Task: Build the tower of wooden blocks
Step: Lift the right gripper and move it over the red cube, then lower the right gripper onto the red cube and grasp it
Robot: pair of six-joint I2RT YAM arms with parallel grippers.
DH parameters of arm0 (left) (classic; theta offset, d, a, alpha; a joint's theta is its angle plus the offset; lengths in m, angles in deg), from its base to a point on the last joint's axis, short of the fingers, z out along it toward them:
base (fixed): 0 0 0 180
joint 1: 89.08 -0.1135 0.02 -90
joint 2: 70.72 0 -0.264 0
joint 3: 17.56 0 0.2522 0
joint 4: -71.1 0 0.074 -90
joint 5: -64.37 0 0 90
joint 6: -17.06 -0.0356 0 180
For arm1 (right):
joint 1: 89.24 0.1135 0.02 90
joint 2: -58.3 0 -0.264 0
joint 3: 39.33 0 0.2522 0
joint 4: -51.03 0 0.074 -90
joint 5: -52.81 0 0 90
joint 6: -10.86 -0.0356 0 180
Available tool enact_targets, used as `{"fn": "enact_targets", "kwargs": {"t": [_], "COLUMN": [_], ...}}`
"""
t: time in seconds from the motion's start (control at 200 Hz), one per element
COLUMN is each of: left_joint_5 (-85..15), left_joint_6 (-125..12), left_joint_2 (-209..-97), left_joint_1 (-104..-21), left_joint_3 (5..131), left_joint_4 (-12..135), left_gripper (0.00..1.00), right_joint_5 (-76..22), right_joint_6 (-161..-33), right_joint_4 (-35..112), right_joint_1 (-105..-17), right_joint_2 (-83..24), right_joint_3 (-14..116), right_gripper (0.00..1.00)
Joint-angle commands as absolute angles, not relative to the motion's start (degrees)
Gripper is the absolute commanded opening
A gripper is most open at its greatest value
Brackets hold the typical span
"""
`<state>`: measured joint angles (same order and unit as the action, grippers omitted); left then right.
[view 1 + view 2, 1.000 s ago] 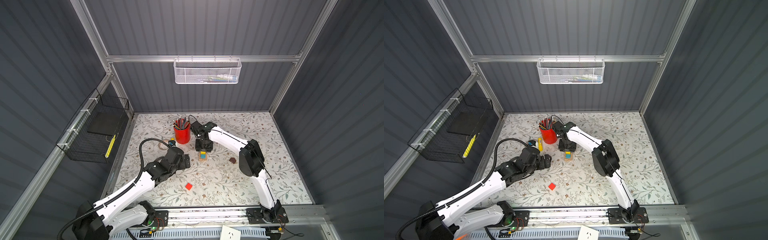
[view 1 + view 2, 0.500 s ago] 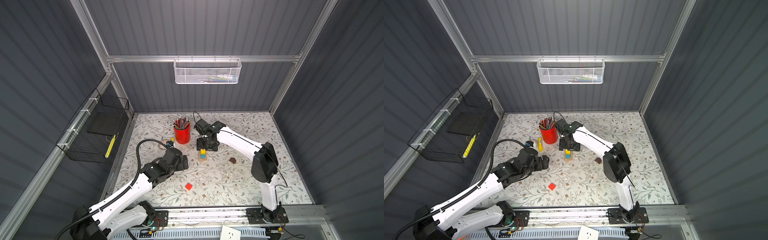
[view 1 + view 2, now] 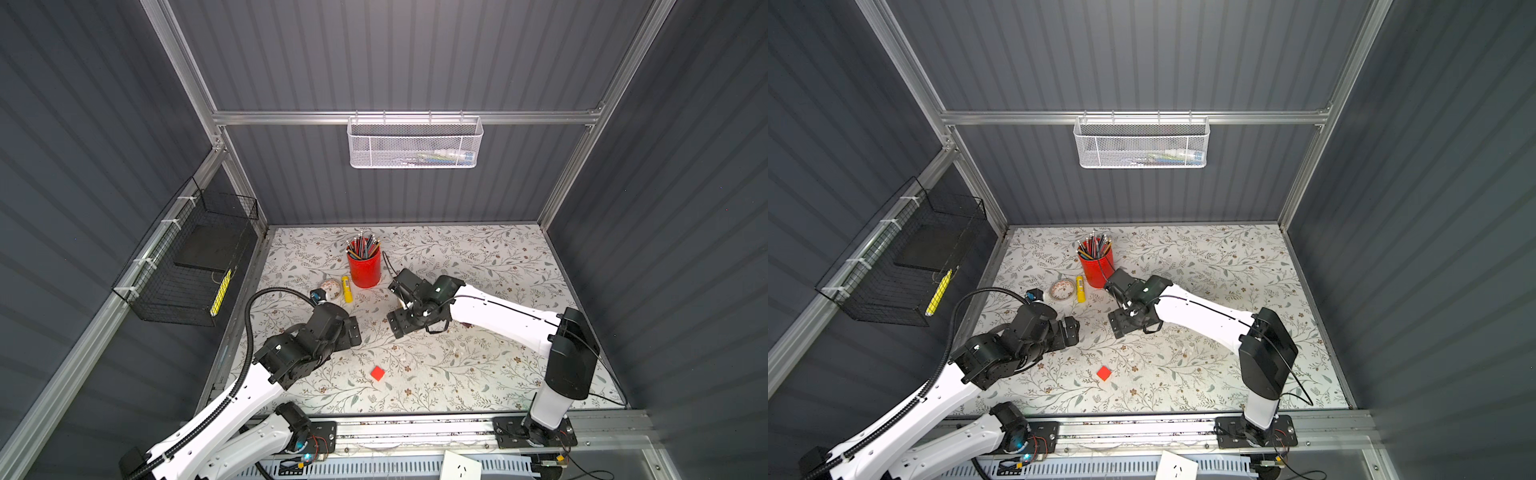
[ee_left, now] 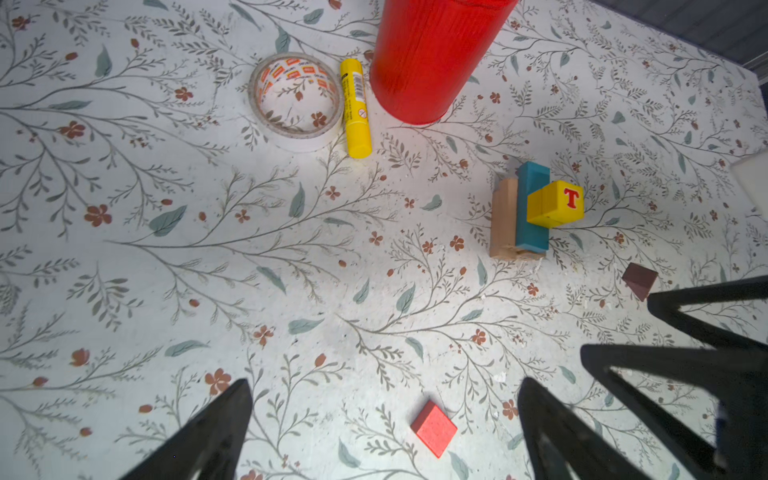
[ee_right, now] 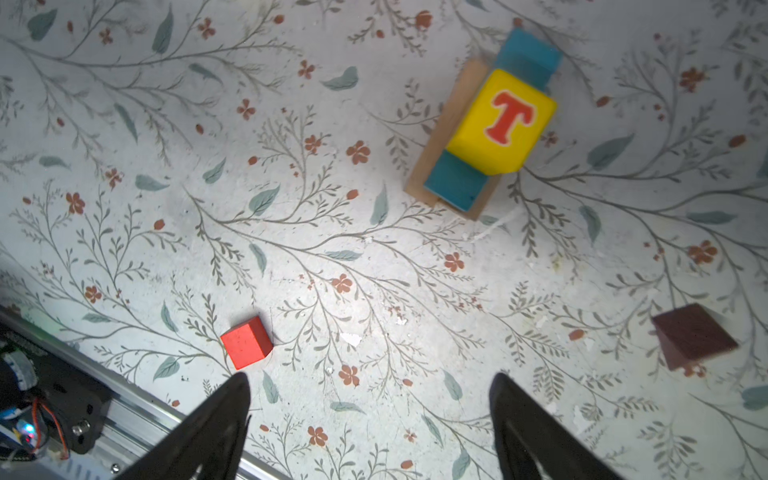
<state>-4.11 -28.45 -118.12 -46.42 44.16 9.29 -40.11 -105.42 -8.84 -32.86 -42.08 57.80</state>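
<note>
The tower (image 4: pixel 524 195) is small. Tan planks (image 4: pixel 504 216) lie at the bottom. A blue plank (image 4: pixel 532 239) lies on them, and a yellow cube (image 4: pixel 559 203) with a red T sits on top. The tower stands close to the middle of the flowery table (image 4: pixel 291 270), a bit nearer than the red pencil cup (image 4: pixel 424 62) and to its right.

The red cube (image 4: pixel 434 428) lies alone on the table, nearer than the tower and a little left of it. The dark brown roof piece (image 4: pixel 640 280) lies on the table to the right of the tower.

The left gripper (image 4: pixel 384 382) has its fingers spread wide with nothing in them. The right gripper (image 5: pixel 370 376) is also spread wide and holds nothing.

In both top views the right arm (image 3: pixel 498 316) covers the tower and the roof piece. I cannot count the tan planks. A line runs down the yellow side, so I cannot tell if it is one cube or two. In the left wrist view the cup's top is cut off. Black bars (image 4: pixel 685 370) poke in from the edge, and they are the fingers of the right gripper.
</note>
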Motion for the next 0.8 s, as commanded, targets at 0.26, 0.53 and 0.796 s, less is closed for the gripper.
{"fn": "enact_targets", "kwargs": {"t": [0.26, 0.53, 0.796], "left_joint_5": [1.6, 3.19, 3.65], "left_joint_6": [-18.8, -15.93, -16.57], "left_joint_2": [-110.12, -105.28, -105.62], "left_joint_1": [-46.71, -46.77, -46.72], "left_joint_3": [50.54, 52.81, 53.6], "left_joint_4": [-10.55, -15.16, -15.79], "left_gripper": [0.99, 0.99, 0.99], "right_joint_5": [-35.51, -34.77, -37.73], "right_joint_6": [-98.85, -98.75, -100.47], "right_joint_4": [-2.51, -3.71, -7.79], "right_joint_1": [-22.61, -19.02, -18.15], "right_joint_2": [-46.5, -53.57, -59.31], "right_joint_3": [55.19, 58.56, 63.14], "right_gripper": [0.86, 0.72, 0.62]}}
